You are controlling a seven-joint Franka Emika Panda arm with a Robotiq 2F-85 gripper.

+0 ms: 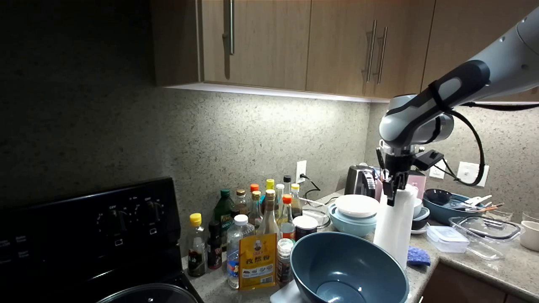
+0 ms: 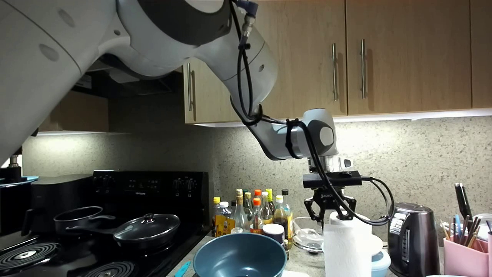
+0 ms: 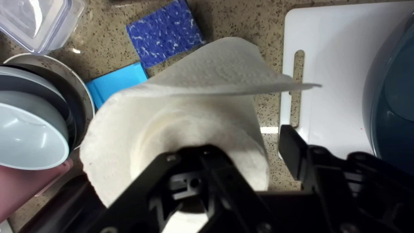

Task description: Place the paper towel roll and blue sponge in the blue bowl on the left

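Closest in an exterior view: the big blue bowl (image 1: 337,256) is sitting on a white cutting board (image 3: 330,42). Yellow cumin-powder pouch (image 1: 257,263) is standing just beside it, sauce bottles (image 1: 269,214) crowding behind. Next, paper towel roll (image 1: 391,227) is standing on end on the speckled surface (image 3: 245,19), apart from the bowl, loose sheet (image 3: 226,71) flaring off its top. Jaws are hanging spread across the roll's top edge: one over the core, the other outside, gap showing on that side in the wrist view. Depth of the inner one isn't showing. Flecked dark-blue sponge (image 3: 165,32) is lying near the roll; flat light-blue piece (image 3: 116,81) is lying at the sponge's corner, partly hidden by the roll. Farther: stacked light-blue bowls (image 1: 353,227) are carrying a white dish (image 1: 357,205), electric kettle (image 1: 358,181) standing behind.
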